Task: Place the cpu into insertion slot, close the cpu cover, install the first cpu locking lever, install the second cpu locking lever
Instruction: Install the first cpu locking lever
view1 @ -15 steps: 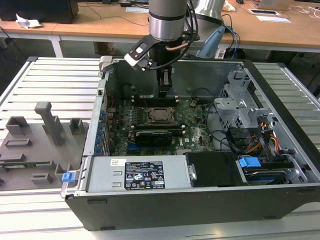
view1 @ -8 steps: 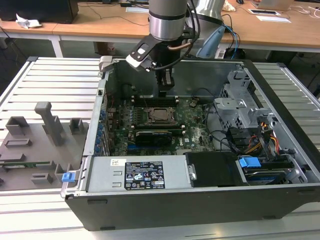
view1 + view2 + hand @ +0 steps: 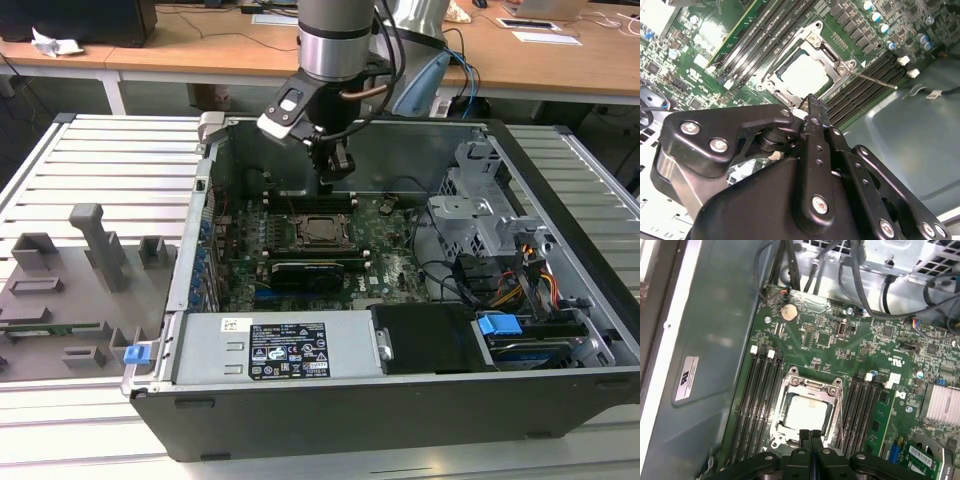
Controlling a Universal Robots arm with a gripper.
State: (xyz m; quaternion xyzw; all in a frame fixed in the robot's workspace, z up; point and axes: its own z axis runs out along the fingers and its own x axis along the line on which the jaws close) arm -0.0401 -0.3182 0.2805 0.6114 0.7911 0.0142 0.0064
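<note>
The cpu (image 3: 807,413) lies flat in the insertion slot (image 3: 322,231) on the green motherboard, its silver top showing through the window of the cpu cover (image 3: 811,386), which lies down over it. In the second wrist view the cpu (image 3: 802,75) sits inside the cover frame (image 3: 832,59), and a thin metal locking lever (image 3: 874,80) sticks out sideways from the socket corner, over the memory slots. My gripper (image 3: 811,433) hangs just above the socket's edge with its black fingers pressed together and nothing between them. In the exterior view the gripper (image 3: 336,178) hovers over the board behind the socket.
Long black memory slots (image 3: 756,400) flank the socket on both sides. A memory module stands upright in front of it. The drive cage (image 3: 480,205), cables (image 3: 525,280) and the case walls (image 3: 705,340) hem in the board. A grey fixture tray (image 3: 70,290) sits at the exterior view's left.
</note>
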